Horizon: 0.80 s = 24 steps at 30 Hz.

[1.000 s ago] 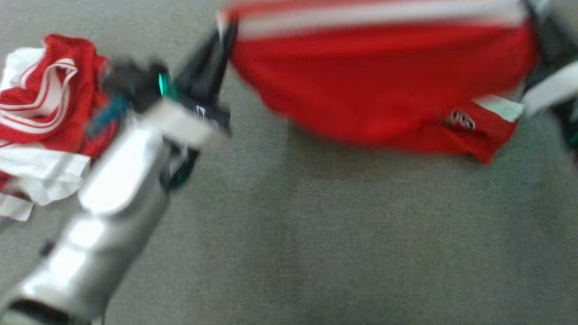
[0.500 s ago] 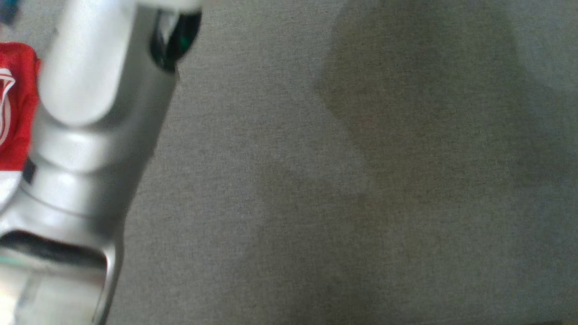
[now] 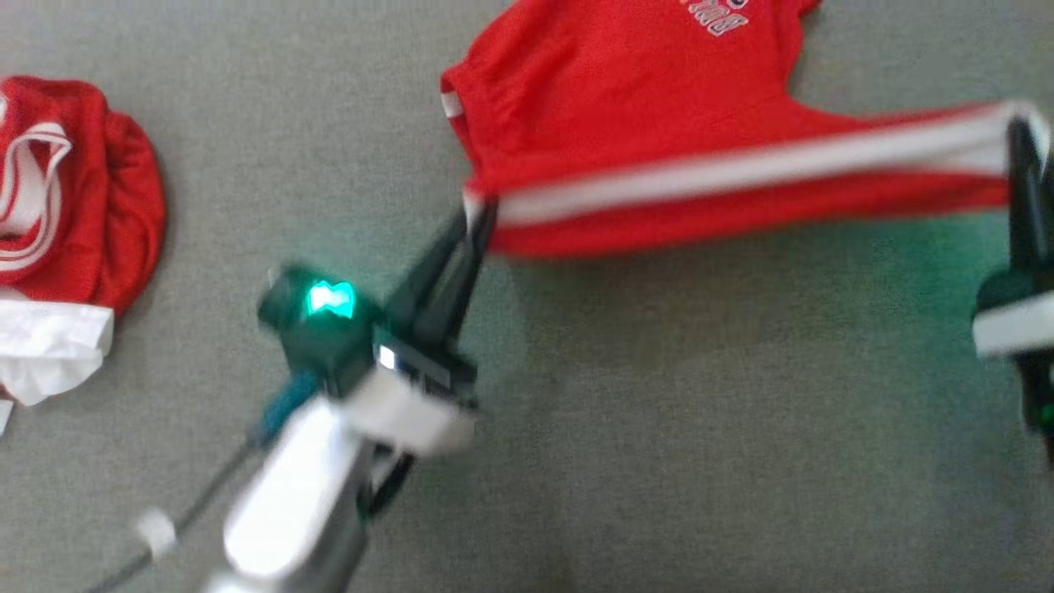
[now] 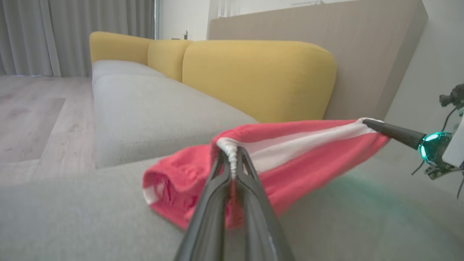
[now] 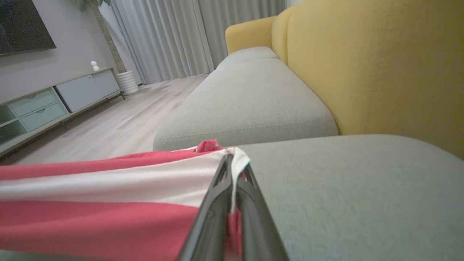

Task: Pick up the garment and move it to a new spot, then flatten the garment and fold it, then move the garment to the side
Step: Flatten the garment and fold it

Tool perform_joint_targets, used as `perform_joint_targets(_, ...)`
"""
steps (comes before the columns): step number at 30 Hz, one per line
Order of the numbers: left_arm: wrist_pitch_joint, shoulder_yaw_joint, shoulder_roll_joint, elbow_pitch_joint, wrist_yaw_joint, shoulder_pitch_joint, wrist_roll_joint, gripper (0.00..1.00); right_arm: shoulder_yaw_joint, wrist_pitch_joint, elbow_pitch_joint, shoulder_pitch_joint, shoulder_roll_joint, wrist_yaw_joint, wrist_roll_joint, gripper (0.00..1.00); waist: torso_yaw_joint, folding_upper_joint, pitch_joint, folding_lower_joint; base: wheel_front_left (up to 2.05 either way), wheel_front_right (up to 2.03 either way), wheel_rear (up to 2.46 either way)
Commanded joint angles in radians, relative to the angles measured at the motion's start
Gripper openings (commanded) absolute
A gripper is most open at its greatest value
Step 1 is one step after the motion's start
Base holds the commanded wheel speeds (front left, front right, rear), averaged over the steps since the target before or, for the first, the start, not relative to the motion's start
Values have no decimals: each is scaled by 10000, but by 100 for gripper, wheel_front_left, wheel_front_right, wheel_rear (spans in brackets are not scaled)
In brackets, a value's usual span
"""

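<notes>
A grey sofa seat (image 3: 659, 453) with yellow backrests (image 4: 253, 76) stands on a pale wooden floor (image 5: 108, 127), with curtains (image 5: 163, 36) beyond. Over the seat the red garment (image 3: 626, 107), white-striped and lettered, is stretched taut, its far part resting on the seat. The left fingers (image 4: 210, 203) and right fingers (image 5: 212, 214) each clamp a striped end.

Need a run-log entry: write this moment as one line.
phase: flattening garment | left pincer: shut on its striped edge | right pincer: shut on same edge | edge: taut over sofa seat
</notes>
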Motion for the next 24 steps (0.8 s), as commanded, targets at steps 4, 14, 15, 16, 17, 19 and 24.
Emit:
perform_joint_targets(4, -41, 641, 311, -892, 18, 1544, 502, 0, -655, -139, -1177, 1779, 47, 37, -277, 0, -99, 0, -728, 1, 0, 0, 0)
perform_joint_targets(14, -41, 1064, 308, -2136, 18, 4387, 1056, 0, -2778, 673, -4303, 5626, 621, 37, -949, 0, 227, 0, -1357, 1, 0, 0, 0)
perform_joint_targets(15, -41, 1093, 264, -2246, 18, 4429, 1056, 0, -2969, 787, -4563, 5726, 695, 37, -1098, 0, 274, 0, -1335, 1, 0, 0, 0)
perform_joint_targets(16, -41, 1098, 191, -2332, 18, 4402, 1038, 0, -3123, 919, -4764, 5749, 770, 37, -1232, 0, 334, 0, -1295, 1, 0, 0, 0)
perform_joint_targets(17, -41, 1081, 96, -2372, 18, 4310, 993, 0, -3200, 1071, -4907, 5689, 815, 37, -1378, 0, 389, 0, -1242, 1, 0, 0, 0)
perform_joint_targets(19, -41, 989, -105, -2306, 18, 3956, 910, 0, -3207, 1386, -4996, 5339, 891, 37, -1588, 0, 498, 0, -1117, 1, 0, 0, 0)
perform_joint_targets(24, -41, 683, -658, -1520, 18, 2531, 491, 0, -2929, 2076, -4342, 3711, 663, 37, -2142, 0, 866, 0, -651, 1, 0, 0, 0)
